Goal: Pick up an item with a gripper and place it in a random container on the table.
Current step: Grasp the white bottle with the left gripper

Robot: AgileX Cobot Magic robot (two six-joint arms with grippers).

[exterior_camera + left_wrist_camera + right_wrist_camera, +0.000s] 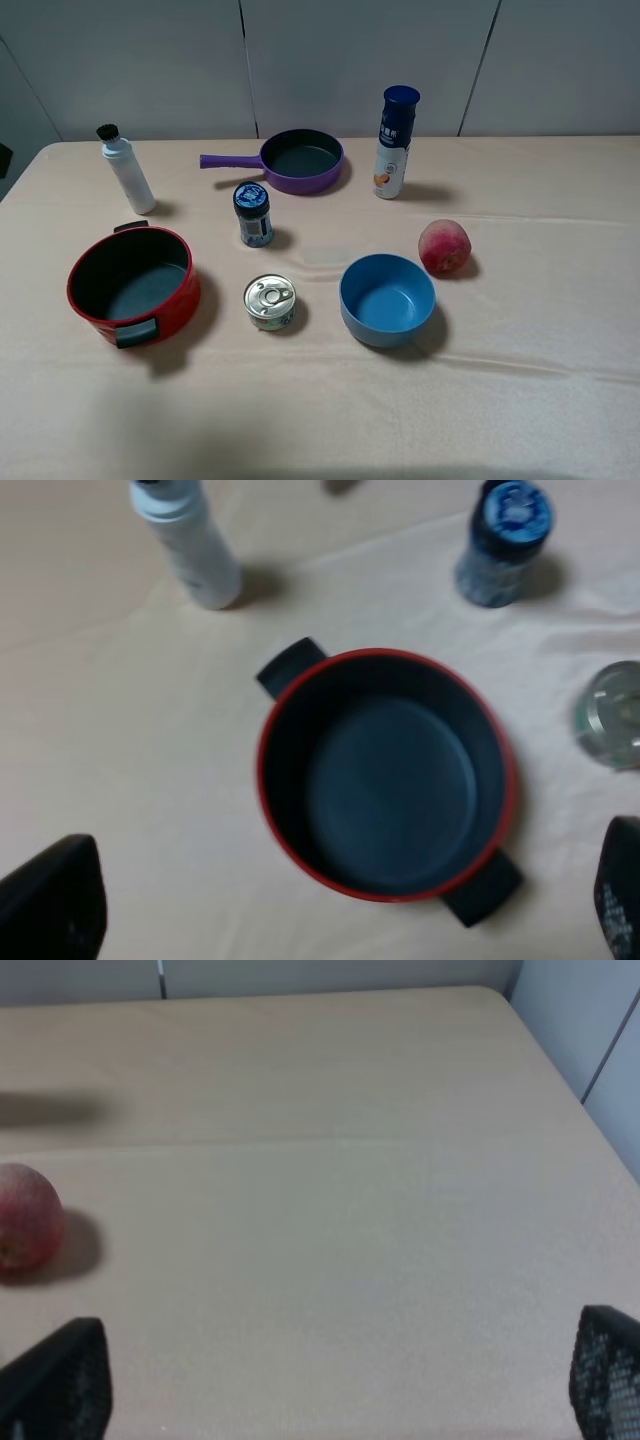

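The slim white bottle with a black ribbed cap (pixel 127 170) stands upright at the back left of the beige table (pixel 540 400); it also shows in the left wrist view (pixel 190 545). The round blue bowl (pixel 387 298) sits empty right of centre. Only a small black tip of my left gripper shows at the left edge of the high view. My left gripper (pixel 335 880) is open and empty above the red pot, short of the bottle. My right gripper (pixel 340 1360) is open and empty over bare cloth, to the right of the red fruit.
A red pot with black handles (pixel 130 285) (pixel 385 775) sits front left. A purple frying pan (pixel 300 160) and a tall white bottle with a blue cap (pixel 395 145) stand at the back. A blue-lidded jar (pixel 253 213), a tin can (pixel 270 300) and a red fruit (pixel 445 246) (pixel 25 1228) lie mid-table.
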